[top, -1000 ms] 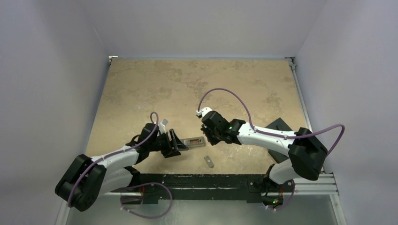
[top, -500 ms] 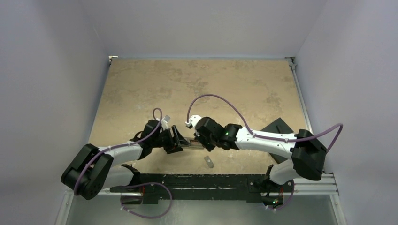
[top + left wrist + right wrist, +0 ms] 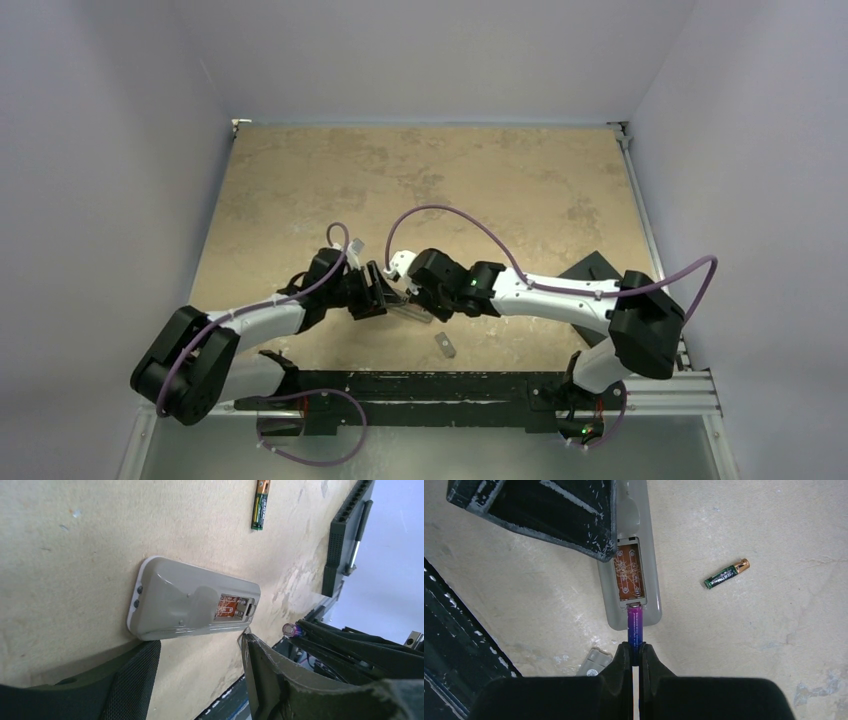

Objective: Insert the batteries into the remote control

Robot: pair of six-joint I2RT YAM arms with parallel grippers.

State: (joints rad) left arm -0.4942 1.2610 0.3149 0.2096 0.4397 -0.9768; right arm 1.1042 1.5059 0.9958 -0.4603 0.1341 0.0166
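The remote control [image 3: 190, 605] lies grey side up with its battery recess [image 3: 628, 572] open and empty. My right gripper [image 3: 634, 652] is shut on the purple battery [image 3: 634, 625]. The battery's tip [image 3: 290, 629] sits at the near end of the recess. My left gripper [image 3: 200, 665] is open, its fingers [image 3: 135, 675] just short of the remote's long side, and one finger [image 3: 549, 510] covers the remote's far end. The dark battery with a brassy end [image 3: 726, 573] lies loose on the table [image 3: 260, 505]. In the top view both grippers [image 3: 378, 293] [image 3: 415, 298] meet over the remote [image 3: 408, 306].
The small grey cover piece [image 3: 445, 345] lies near the front rail, also beside my right fingers [image 3: 594, 662]. A flat black slab [image 3: 590, 270] lies at the right under the right arm. The tan table [image 3: 420, 180] has a black rail along its near edge [image 3: 420, 385].
My right gripper has moved left with the purple battery until it is over the remote's recess. My left gripper has moved a little away from the front rail.
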